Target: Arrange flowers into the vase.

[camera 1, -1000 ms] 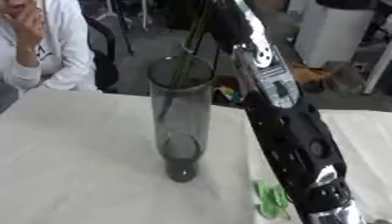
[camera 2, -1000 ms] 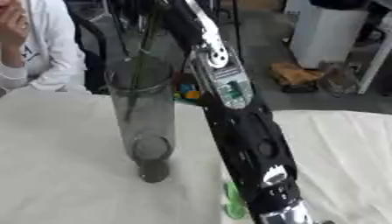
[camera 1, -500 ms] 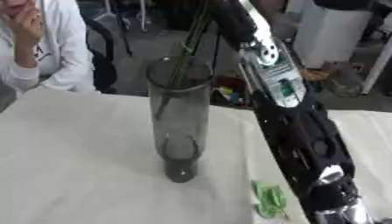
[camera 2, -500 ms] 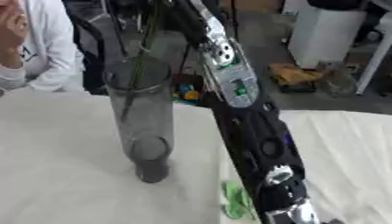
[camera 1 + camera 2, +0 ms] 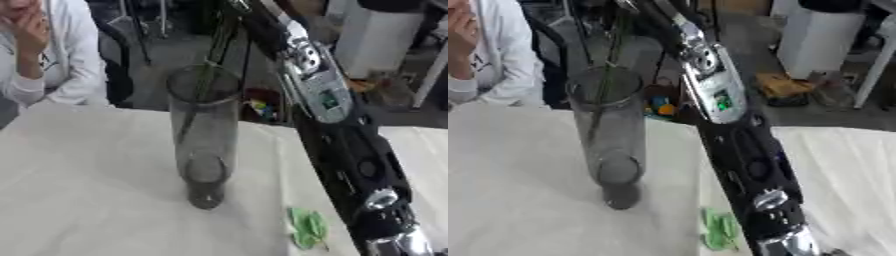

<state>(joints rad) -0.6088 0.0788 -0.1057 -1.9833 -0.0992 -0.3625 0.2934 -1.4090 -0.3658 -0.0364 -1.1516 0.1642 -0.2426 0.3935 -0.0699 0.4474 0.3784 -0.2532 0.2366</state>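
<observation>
A tall smoky glass vase stands upright on the white tablecloth. A thin green stem comes down from the top edge and slants into the vase's mouth, its lower end showing through the glass. My right arm rises from the lower right, passes right of the vase and leaves the picture at the top above the stem. The hand itself is out of view, and so is the flower head. My left hand shows in neither view. A few green leaves lie on the cloth right of the vase's foot.
The table's far edge runs just behind the vase. Beyond it lie floor clutter and a white cabinet. Bare cloth stretches left of the vase and in front of it.
My right arm has come down a little and the stem reaches deeper into the vase. The vase and the leaves have stayed put.
</observation>
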